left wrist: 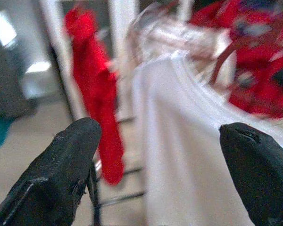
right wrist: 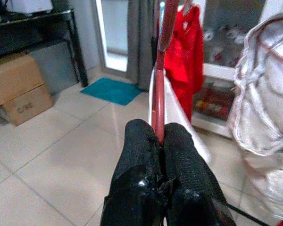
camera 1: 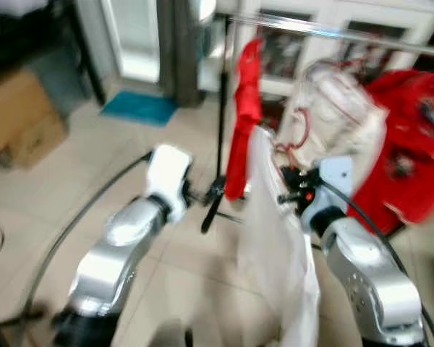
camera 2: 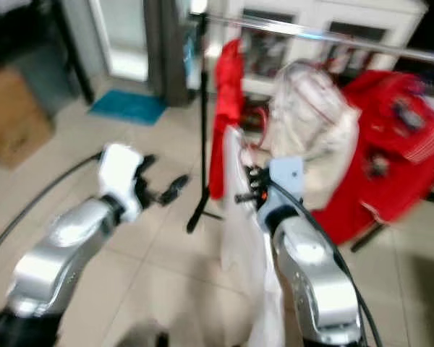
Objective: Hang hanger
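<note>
Both head views are smeared with blur, so fine detail of the garments and of the rail (camera 1: 333,30) running across the upper right of the frame is hard to make out, and the forearms are cut off at the bottom edge. The red hanger (right wrist: 159,70) is mostly hidden in the head views behind the white garment (camera 1: 275,246) draped over it at centre; it reads clearly only in the right wrist view, where its thin red bar rises up the middle of the frame from between the fingers. The right gripper (right wrist: 159,141) is clamped tight on that bar, its two black fingers pressed together around it, and in the left eye view it sits right of centre, touching the white garment's upper edge, below the rail. The left gripper (left wrist: 160,141) has its fingers spread wide with nothing between them, pointing at the white garment and at a red garment (camera 1: 244,123) hanging from the rail at upper centre. More red and pale clothing (camera 1: 398,144) crowds the right side.
</note>
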Controlling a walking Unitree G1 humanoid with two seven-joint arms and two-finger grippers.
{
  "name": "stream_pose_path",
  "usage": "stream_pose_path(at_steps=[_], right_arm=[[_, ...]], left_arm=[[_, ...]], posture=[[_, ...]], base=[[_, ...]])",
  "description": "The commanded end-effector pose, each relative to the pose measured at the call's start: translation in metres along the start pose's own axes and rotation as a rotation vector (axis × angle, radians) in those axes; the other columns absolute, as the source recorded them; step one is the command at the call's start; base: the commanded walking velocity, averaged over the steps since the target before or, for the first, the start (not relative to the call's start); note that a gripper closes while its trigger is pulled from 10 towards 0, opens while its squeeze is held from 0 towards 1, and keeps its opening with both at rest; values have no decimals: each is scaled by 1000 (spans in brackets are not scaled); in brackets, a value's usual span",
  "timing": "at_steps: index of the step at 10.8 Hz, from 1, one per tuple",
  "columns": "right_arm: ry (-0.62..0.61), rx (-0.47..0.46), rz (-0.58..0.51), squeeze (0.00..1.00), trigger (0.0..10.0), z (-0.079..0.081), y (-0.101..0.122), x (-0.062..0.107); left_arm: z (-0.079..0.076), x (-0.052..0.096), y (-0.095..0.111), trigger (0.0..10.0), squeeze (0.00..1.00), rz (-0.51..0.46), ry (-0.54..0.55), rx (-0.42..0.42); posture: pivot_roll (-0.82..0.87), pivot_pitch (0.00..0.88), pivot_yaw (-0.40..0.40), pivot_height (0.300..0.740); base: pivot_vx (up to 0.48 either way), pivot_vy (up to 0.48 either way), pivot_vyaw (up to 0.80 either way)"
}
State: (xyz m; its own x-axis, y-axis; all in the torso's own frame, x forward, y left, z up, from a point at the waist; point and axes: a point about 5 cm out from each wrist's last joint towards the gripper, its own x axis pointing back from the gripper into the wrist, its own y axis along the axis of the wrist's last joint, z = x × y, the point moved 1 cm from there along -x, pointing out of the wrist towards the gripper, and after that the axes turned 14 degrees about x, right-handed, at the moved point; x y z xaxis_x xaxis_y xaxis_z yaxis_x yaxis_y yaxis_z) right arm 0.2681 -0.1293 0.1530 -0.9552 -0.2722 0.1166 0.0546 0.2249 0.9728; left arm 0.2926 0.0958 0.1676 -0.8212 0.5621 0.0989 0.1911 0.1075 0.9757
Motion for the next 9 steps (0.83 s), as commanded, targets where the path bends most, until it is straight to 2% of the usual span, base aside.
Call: stream_pose_path(at_steps=[1, 4, 5, 7, 8, 9], right_arm=[[37, 39, -101, 0, 0, 5, 21, -4], [95, 96, -178, 0, 0, 13, 39, -7], [114, 110, -203, 0, 0, 16, 43, -8], [140, 116, -219, 0, 0, 20, 45, -7], [153, 120, -227, 0, 0, 22, 46, -7], [155, 121, -235, 0, 0, 22, 47, -7]], left_arm=[[3, -7, -1, 10000, 1000, 14, -3, 20], [-7, -35, -2, 10000, 1000, 42, -45, 107], [-8, -42, -3, 10000, 0, 57, -40, 97], [-12, -47, 0, 10000, 0, 31, -61, 125], [-9, -50, 0, 7882, 0, 35, -41, 146], [-5, -52, 0, 0, 0, 34, -6, 174]], posture=[[37, 32, -31, 740], [22, 12, -32, 740], [17, 6, -34, 740], [18, 0, -39, 740], [15, 0, -38, 740], [16, 0, -35, 740]], base=[[0, 0, 0], [0, 0, 0], [0, 0, 0], [0, 0, 0], [0, 0, 0], [0, 0, 0]])
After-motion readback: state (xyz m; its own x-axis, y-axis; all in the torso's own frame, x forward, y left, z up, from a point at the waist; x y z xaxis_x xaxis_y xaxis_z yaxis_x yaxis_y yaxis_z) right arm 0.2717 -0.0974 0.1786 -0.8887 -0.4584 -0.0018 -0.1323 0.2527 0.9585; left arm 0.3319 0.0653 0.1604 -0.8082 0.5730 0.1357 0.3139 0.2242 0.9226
